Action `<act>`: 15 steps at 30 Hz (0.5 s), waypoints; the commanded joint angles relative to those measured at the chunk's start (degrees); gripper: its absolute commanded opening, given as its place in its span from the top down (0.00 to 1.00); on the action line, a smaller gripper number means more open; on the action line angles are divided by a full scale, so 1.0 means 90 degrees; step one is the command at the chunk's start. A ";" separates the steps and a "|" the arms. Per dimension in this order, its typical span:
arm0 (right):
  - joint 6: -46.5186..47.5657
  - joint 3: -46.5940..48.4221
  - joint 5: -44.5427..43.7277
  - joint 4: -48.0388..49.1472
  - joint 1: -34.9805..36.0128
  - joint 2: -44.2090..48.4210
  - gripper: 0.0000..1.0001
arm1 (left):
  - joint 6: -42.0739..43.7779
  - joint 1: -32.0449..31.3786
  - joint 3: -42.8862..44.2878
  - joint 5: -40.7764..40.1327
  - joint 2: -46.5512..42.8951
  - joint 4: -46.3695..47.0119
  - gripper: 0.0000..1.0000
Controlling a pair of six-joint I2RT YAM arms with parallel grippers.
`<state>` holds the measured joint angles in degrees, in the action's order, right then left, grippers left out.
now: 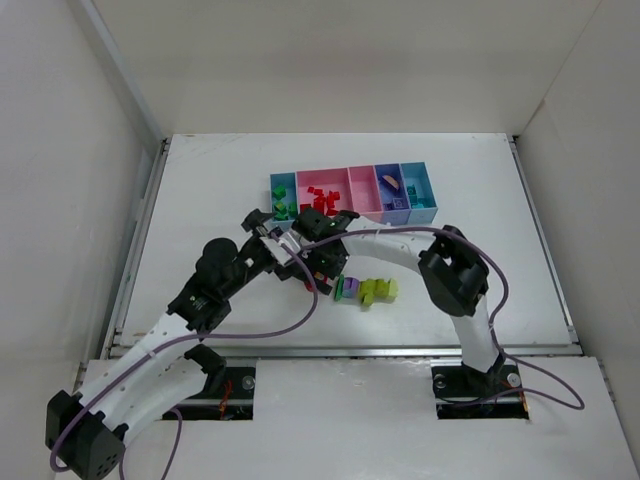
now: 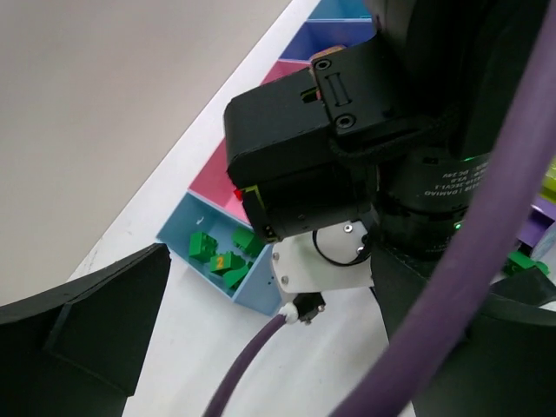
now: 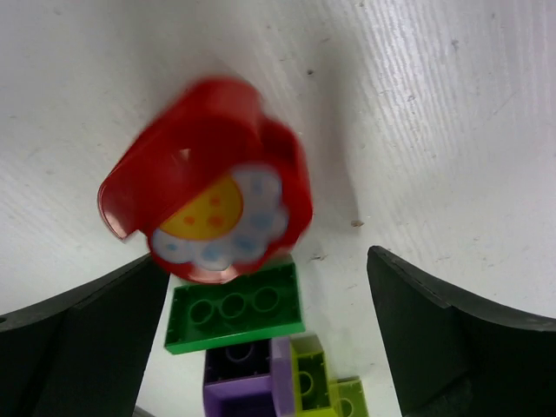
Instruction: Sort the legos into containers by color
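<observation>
Hanging over the white tabletop [image 3: 417,104], the right gripper [image 3: 265,269] has its two dark fingers [image 3: 78,339] spread wide, clamping nothing. Between them in the wrist view lies a round red plastic piece [image 3: 208,200] printed with a white-petalled, yellow-centred flower. It is blurred, and I cannot tell whether it touches the finger at 8 o'clock. At 6 o'clock from it, meeting its edge in the picture, is a flat green three-stud brick [image 3: 234,308]. A purple brick [image 3: 239,382] sits at 6 o'clock beyond that, with a lime-yellow piece [image 3: 308,378] just beside it at 3 o'clock.

The left gripper [image 2: 269,321] is likewise apart and holds nothing. Its own view is mostly filled by the right arm's black-and-white wrist [image 2: 347,174] and a thick purple cable [image 2: 452,261].

From above, the two grippers sit close together at mid-table, the left at about 10 o'clock from the right. A small cluster of loose legos [image 1: 366,290] in green, purple and lime lies on the table at 4 o'clock from the right gripper.

The row of five joined shallow plastic bins [image 1: 365,205] stands at 12 o'clock, just beyond both grippers:
- The light blue end bin [image 2: 261,291] at its 9 o'clock end holds green legos [image 2: 217,256], one bearing a yellow "2".
- The wide pink bin next to it holds red legos [image 1: 320,202].
- The purple-blue bin and the far light blue bin each hold a few small pieces — too small to tell apart.
</observation>
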<state>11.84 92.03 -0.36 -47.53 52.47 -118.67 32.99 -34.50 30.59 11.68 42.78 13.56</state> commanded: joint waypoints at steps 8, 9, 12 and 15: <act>0.0218 0.0633 0.0226 0.0543 -0.0438 0.1086 0.00 | -0.0413 0.0162 0.0165 -0.0517 -0.0555 0.0241 0.02; 0.0276 0.0692 0.0226 0.0632 -0.0497 0.1086 0.00 | -0.0501 0.0162 0.0311 -0.0517 -0.0555 0.0241 0.04; 0.0345 0.0877 -0.0173 0.0983 -0.0576 0.0941 0.00 | -0.0570 0.0162 0.0575 -0.0663 -0.0458 -0.0109 0.05; 0.0345 0.1392 -0.0526 0.0994 -0.0653 0.0531 0.00 | -0.0804 0.0162 0.1131 -0.1130 -0.0233 -0.0539 0.05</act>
<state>14.04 100.01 -1.87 -41.95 47.03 -111.61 28.82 -33.28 35.59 5.32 40.25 9.65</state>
